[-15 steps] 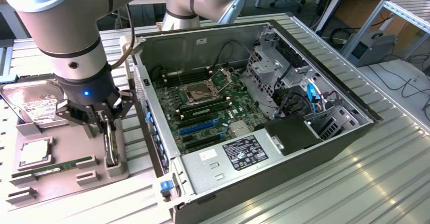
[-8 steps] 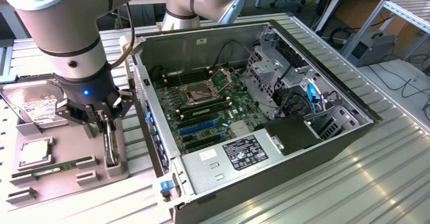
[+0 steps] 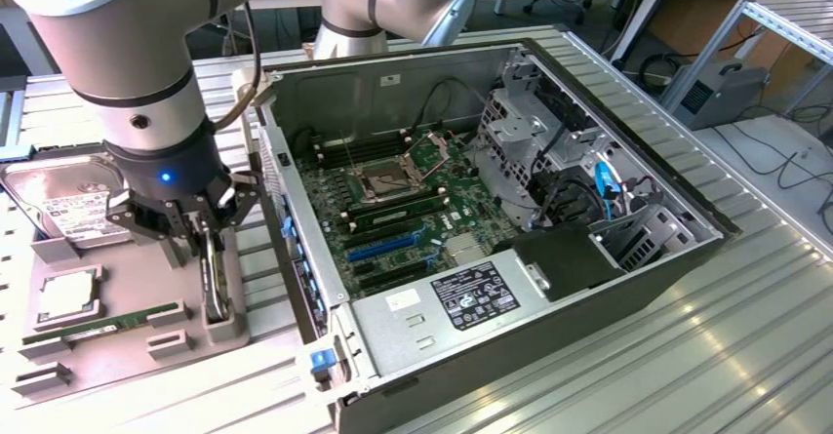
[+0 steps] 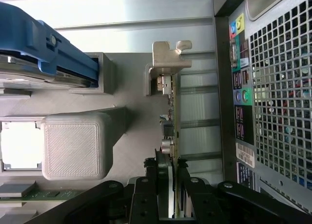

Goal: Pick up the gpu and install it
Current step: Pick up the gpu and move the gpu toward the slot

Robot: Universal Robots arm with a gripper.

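The gpu stands on edge in a slot of the grey holder tray, at the exterior view's left beside the open computer case. My gripper is lowered straight onto its top edge. In the wrist view the gpu runs edge-on away from the fingers, with its silvery metal bracket at the far end. My gripper has one dark finger pressed to each face of the card, shut on it. The card still sits in the holder.
The open computer case lies on its side with the motherboard and blue expansion slots exposed. The tray also carries a hard drive, a processor and a green memory stick. The case's perforated rear panel is close beside the card.
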